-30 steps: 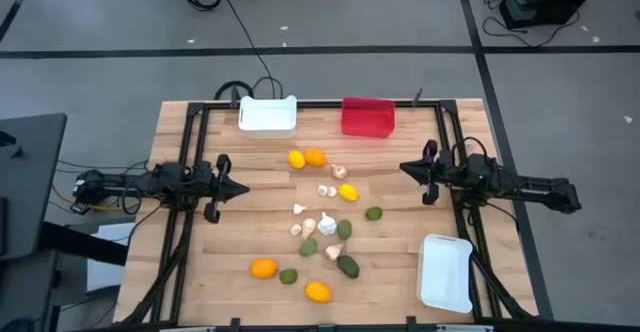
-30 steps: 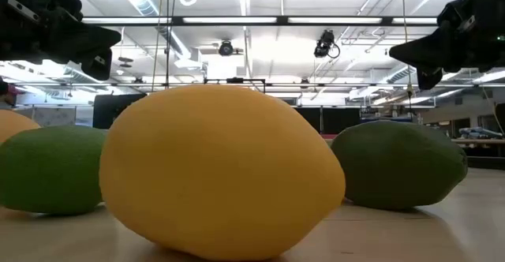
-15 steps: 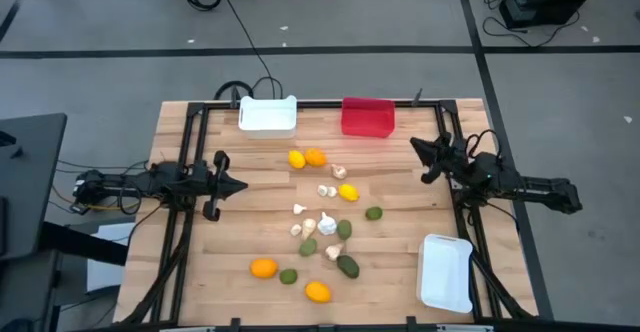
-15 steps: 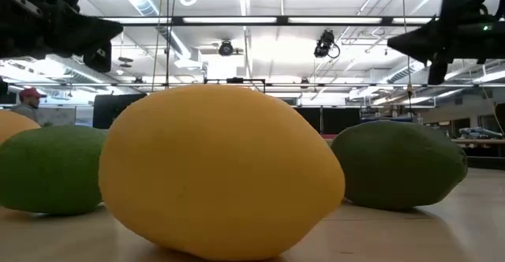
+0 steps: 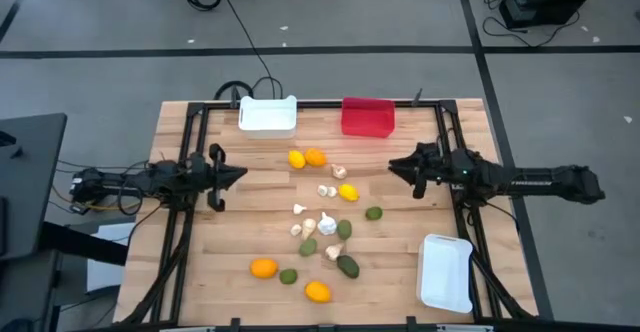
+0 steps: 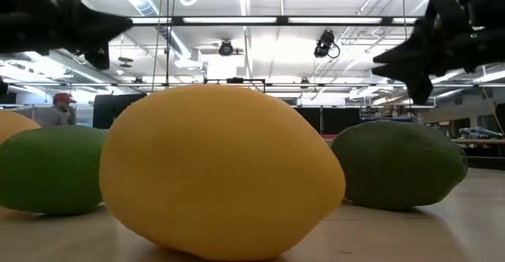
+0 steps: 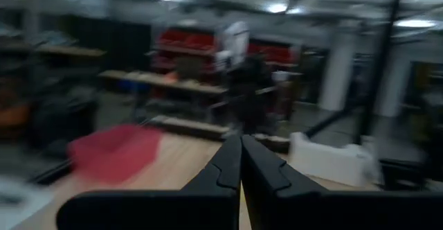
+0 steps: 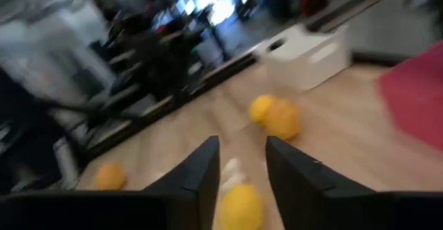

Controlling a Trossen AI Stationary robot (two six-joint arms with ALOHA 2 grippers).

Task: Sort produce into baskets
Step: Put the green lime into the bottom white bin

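The produce lies scattered on the wooden table's middle: two orange-yellow citrus (image 5: 307,158), a yellow fruit (image 5: 348,193), green fruits (image 5: 373,213), whitish bulbs (image 5: 327,223), and more citrus near the front (image 5: 318,291). A white basket (image 5: 267,115) and a red basket (image 5: 367,117) stand at the far edge, and another white basket (image 5: 445,272) at the near right. My left gripper (image 5: 240,175) is shut and empty, left of the produce. My right gripper (image 5: 393,167) is open and empty, right of the produce; its wrist view shows the yellow fruit (image 8: 241,206) beyond its fingers.
A black frame (image 5: 300,103) runs along the table's far edge and down both sides. The low view is filled by a yellow fruit (image 6: 221,175) flanked by two green ones (image 6: 398,163). A person shows far off in the room (image 6: 59,108).
My right gripper swung toward the far edge, then came back and reached toward the table's left, nearer the produce. My left gripper has drifted a little toward the far edge. No produce has moved.
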